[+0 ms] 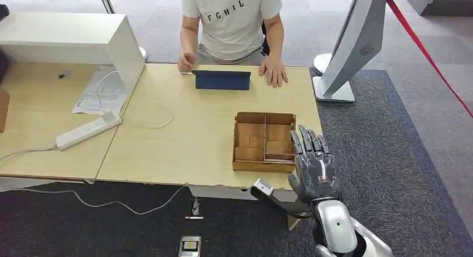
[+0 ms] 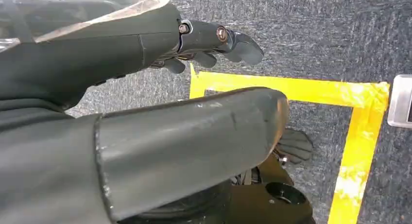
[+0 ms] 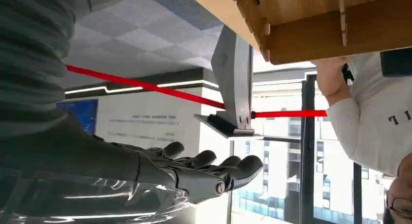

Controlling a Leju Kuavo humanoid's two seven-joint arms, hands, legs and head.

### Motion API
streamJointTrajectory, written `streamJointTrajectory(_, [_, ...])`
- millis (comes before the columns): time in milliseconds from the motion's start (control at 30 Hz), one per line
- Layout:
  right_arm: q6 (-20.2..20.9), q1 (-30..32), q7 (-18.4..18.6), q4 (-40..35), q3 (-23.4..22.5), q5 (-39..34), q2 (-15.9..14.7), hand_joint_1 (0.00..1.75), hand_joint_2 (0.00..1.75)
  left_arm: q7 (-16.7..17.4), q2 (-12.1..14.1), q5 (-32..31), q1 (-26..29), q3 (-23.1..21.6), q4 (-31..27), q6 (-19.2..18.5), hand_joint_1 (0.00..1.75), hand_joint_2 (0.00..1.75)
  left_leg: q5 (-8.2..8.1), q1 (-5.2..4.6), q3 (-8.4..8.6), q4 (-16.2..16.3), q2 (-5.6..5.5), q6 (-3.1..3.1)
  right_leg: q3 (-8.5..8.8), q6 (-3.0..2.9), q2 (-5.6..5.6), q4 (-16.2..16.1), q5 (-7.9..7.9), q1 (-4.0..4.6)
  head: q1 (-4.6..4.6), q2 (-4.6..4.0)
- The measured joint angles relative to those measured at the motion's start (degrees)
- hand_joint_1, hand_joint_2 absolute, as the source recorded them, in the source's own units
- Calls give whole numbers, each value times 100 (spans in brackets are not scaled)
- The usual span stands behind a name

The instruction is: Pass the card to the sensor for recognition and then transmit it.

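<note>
A wooden box with several compartments stands on the light wood table, near its front right corner. A thin pale strip, possibly a card, lies in the box's near right compartment. A dark blue flat device stands at the far edge, in front of a seated person. My right hand is raised just right of the box, fingers stretched out and apart, holding nothing. In the right wrist view that hand is below the box's side. My left hand hangs over the floor, empty.
The person's hands rest on the table either side of the blue device. A white kiosk stand rises right of the table, with a red cord behind it. A power strip, papers and a white cabinet lie left. Yellow tape marks the carpet.
</note>
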Motion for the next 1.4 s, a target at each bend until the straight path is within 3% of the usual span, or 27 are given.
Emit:
streamJointTrajectory(467, [-52, -391, -212, 627, 203, -428, 326, 0, 175, 50, 4, 0, -4, 0, 0, -13, 0, 0, 0, 0, -1, 0, -1, 0, -1, 0, 0, 1, 0, 0, 0, 0])
streamJointTrajectory(767, [-50, -397, -229, 667, 227, -437, 352, 0, 175, 52, 4, 4, -2, 0, 0, -4, 0, 0, 0, 0, -1, 0, 0, 0, -1, 0, 0, 1, 0, 0, 0, 0])
streamJointTrajectory(867, [125, -426, -197, 806, 343, -640, 417, 0, 175, 74, 7, 6, 0, 0, 0, 4, 0, 0, 0, 0, 0, 0, 1, 0, -1, 0, 0, 0, 0, 0, 0, 0])
streamJointTrajectory(967, [275, -416, -31, 706, 343, -695, 367, 0, 175, 57, 9, 20, 4, 0, 0, 15, 0, 0, 0, 0, 1, 1, 0, 0, -1, 0, 0, 0, 0, -1, 0, 0])
streamJointTrajectory(1400, [516, -316, 70, 323, 356, -749, 251, 0, 175, 68, 26, -17, 3, 0, 2, 2, 0, 0, 0, 0, 1, 1, 1, 0, -2, 0, 0, 0, 0, 0, 0, 0])
